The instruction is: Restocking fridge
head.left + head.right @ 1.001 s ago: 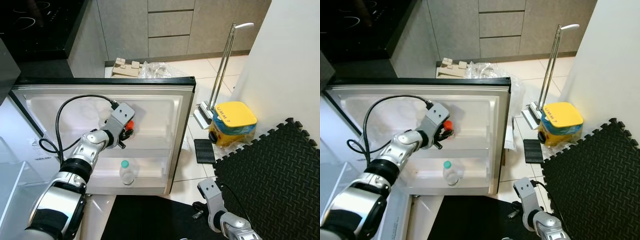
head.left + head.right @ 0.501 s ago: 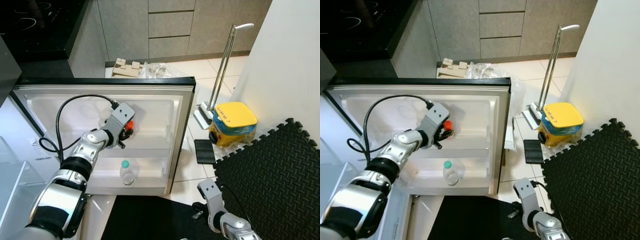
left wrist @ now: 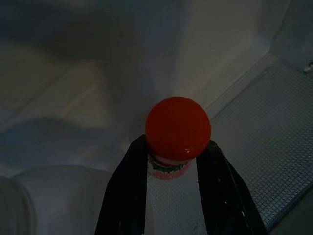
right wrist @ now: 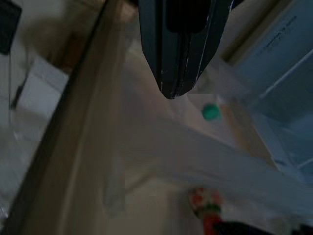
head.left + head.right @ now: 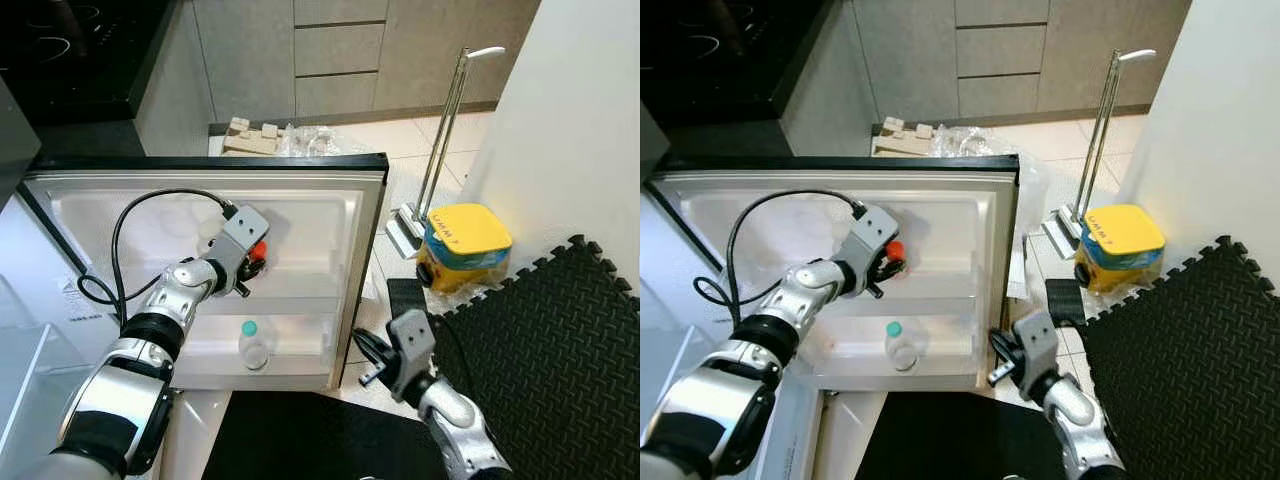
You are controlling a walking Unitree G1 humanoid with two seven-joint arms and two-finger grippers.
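- Left gripper (image 5: 252,262): reaching into the open fridge door (image 5: 300,215), at the upper door shelf (image 5: 300,288); its two black fingers (image 3: 128,186) are clamped on the neck of the red-capped bottle (image 3: 178,128), one finger on each side just below the cap.
- Red-capped bottle: upright in the upper door shelf, near that shelf's middle; red cap up, a red and white label band visible under the cap in the left wrist view.
- Right gripper (image 5: 372,358): raised beside the free edge of the fridge door, level with the lower door shelf (image 5: 290,345); the right wrist view shows its fingers (image 4: 178,54) pressed together into one point, with nothing between them.
- Green-capped bottle (image 5: 251,343): clear, standing upright in the lower door shelf, toward its middle, well apart from both grippers.
- Fridge door: swung fully open, white inner liner facing the robot, dark outer rim.
- Yellow-lidded tub (image 5: 463,243): on the tiled floor beyond the door's free edge, touching the corner of the black foam mat (image 5: 560,340).
- Dustpan with long handle (image 5: 440,150): standing upright just beside the tub.
- Cardboard pieces and clear plastic wrap (image 5: 290,138): on the floor past the door's far edge, by the grey cabinets (image 5: 330,50).
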